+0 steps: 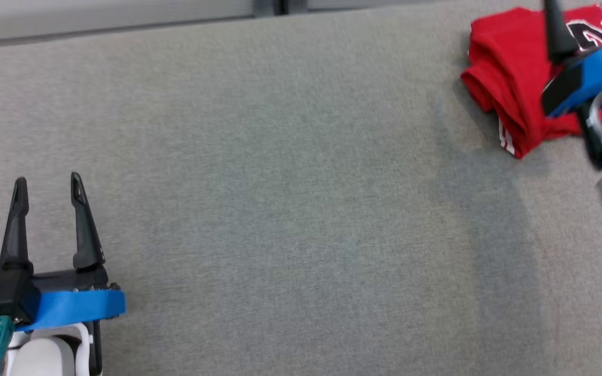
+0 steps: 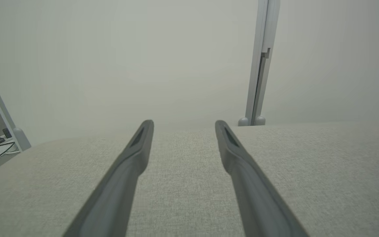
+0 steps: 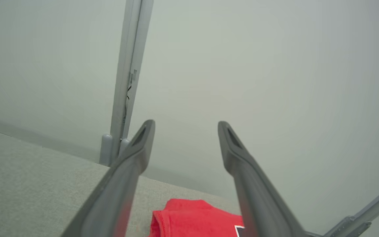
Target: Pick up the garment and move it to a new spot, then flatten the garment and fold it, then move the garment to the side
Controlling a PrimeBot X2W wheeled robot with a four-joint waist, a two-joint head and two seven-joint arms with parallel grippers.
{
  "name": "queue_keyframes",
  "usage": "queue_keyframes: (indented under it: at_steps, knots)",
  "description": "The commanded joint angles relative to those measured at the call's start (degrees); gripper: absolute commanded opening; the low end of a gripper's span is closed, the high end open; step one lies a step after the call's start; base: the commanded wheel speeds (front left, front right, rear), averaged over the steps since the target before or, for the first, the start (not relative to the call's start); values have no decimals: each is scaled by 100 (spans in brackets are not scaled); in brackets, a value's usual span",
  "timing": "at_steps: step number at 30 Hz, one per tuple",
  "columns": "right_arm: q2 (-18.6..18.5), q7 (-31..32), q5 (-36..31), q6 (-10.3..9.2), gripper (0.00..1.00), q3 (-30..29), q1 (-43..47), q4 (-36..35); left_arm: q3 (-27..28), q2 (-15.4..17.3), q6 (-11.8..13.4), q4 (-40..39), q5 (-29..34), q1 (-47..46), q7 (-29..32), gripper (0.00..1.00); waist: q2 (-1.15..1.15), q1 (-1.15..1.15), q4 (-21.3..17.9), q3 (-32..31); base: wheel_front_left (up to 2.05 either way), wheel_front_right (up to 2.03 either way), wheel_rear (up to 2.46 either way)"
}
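The right gripper (image 3: pixel 186 122) is cut off at the head view's upper right corner. There its blue-taped body and one dark finger hide part of the red folded cloth garment (image 1: pixel 510 68), whose black-and-white print is unreadable. The garment lies in bunched layers, white trim at one edge, at the far right of the grey woven-fabric tabletop (image 1: pixel 280 183). The right gripper's fingers are spread above it, empty. The left gripper (image 1: pixel 47 178), well apart, also has its fingers spread.
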Motion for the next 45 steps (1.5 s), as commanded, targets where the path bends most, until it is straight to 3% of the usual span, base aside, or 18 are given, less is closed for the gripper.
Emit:
queue_keyframes:
  at_steps: [1,8,25,33,45]
  knots:
    - [64,-14,5,1,100,66,279,-195,22,-21,11,45,-44,63,-14,100,1,1,21,-108,0,0,0]
    - [399,-15,176,1,100,134,1613,-1193,18,-141,-14,281,-75,355,-14,100,1,1,350,-681,0,0,0]
    - [1098,-16,286,1,100,-649,4332,-2113,70,-268,-58,691,-110,808,-14,100,1,1,707,-1396,0,0,0]
    - [1492,-16,132,1,100,-1210,5210,-2610,-65,-314,-74,827,-132,887,-14,100,1,1,810,-1597,0,0,0]
    - [1714,51,-130,1,100,-1371,5610,-2814,-20,-324,-118,1081,-134,947,-14,100,1,1,850,-1873,0,0,0]
